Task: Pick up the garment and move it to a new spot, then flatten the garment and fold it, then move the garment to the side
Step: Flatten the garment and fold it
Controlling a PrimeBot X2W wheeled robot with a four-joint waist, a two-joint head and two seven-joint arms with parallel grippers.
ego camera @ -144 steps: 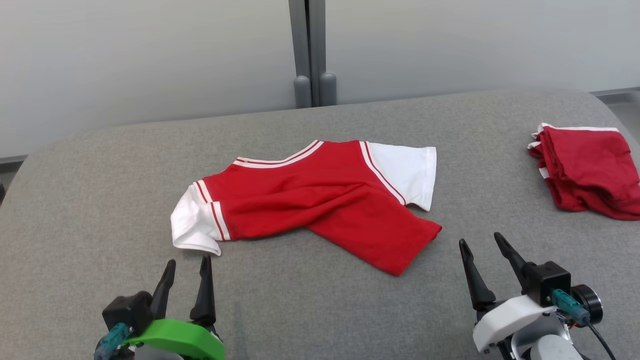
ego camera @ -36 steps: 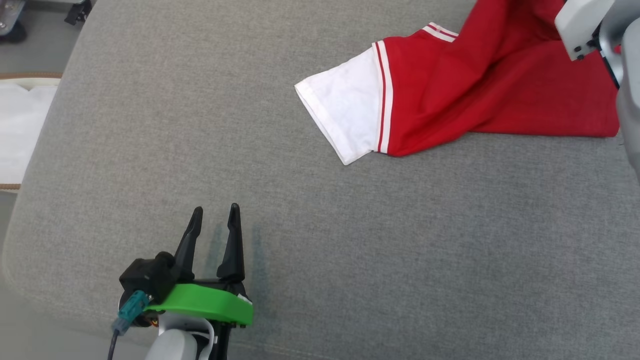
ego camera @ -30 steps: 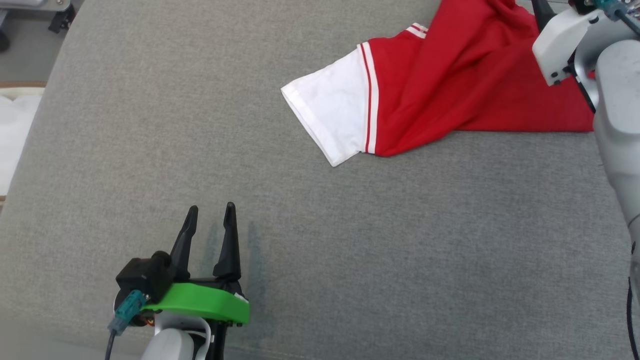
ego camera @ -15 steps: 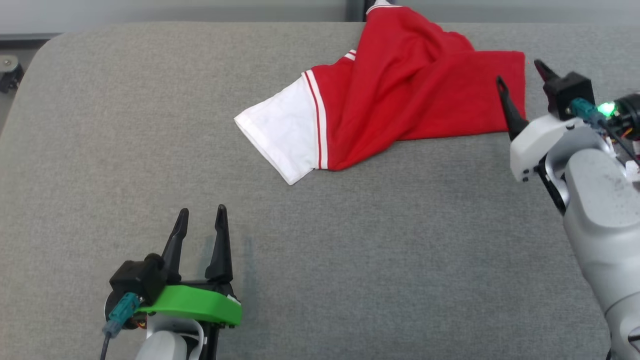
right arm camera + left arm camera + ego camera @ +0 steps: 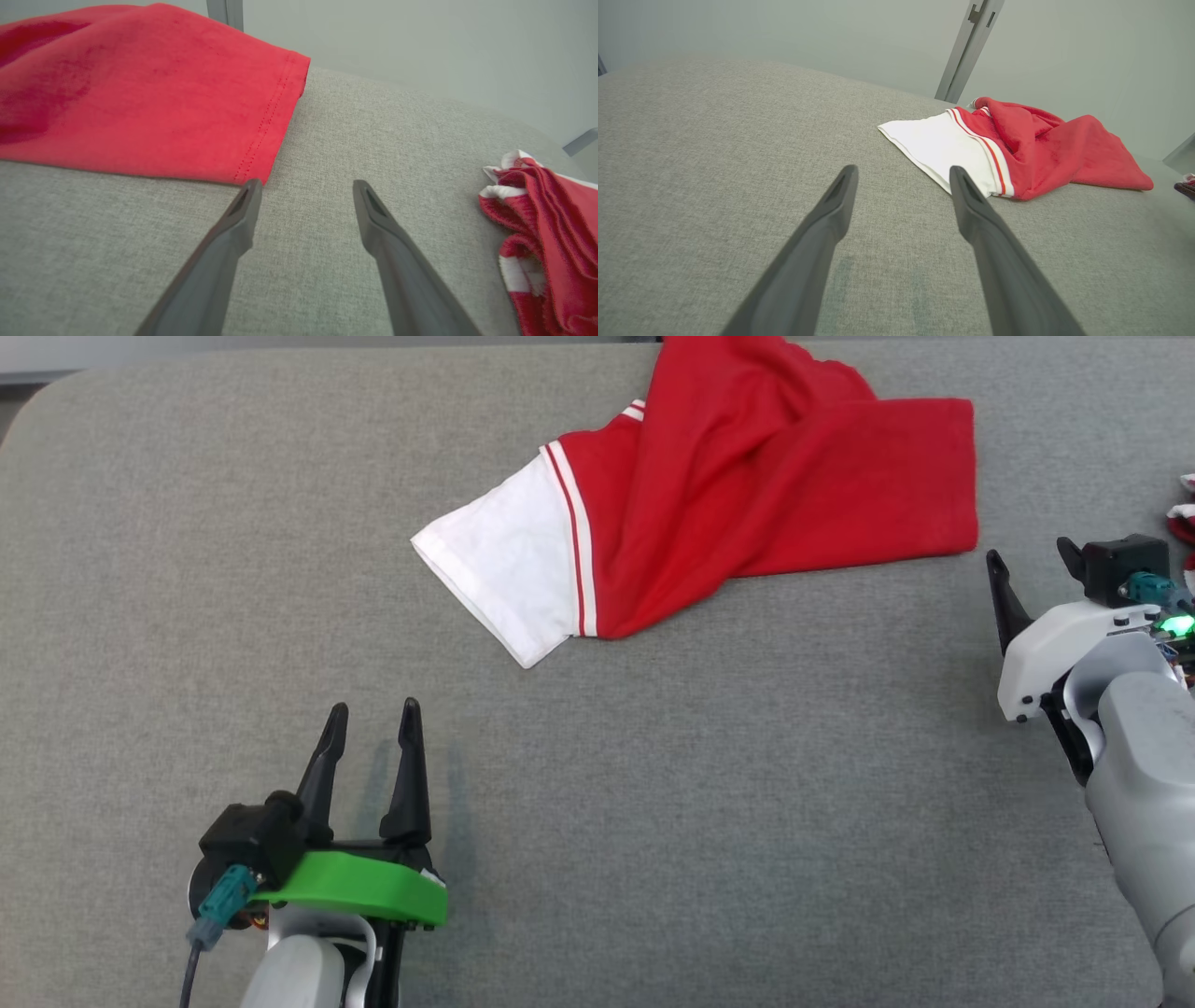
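A red garment [image 5: 747, 485] with a white sleeve [image 5: 504, 560] lies rumpled on the grey surface at the top middle of the head view. The left wrist view has the garment [image 5: 1045, 144] ahead and to the right. The red hem corner [image 5: 261, 158] sits just beyond my right fingers. My left gripper [image 5: 372, 714] is open and empty near the front, well short of the sleeve. My right gripper [image 5: 1030, 553] is open and empty, just right of and below the hem corner.
A second red and white folded garment [image 5: 546, 224] lies at the right; its edge [image 5: 1181, 513] peeks in at the head view's right side. The grey padded surface [image 5: 653, 784] spreads wide in front. A pale wall with a grey post [image 5: 969, 46] stands behind.
The head camera has swung and shifted. My right gripper has moved clear of the garment, which now lies still, and has drawn back toward the near right, open. The left gripper has held its place.
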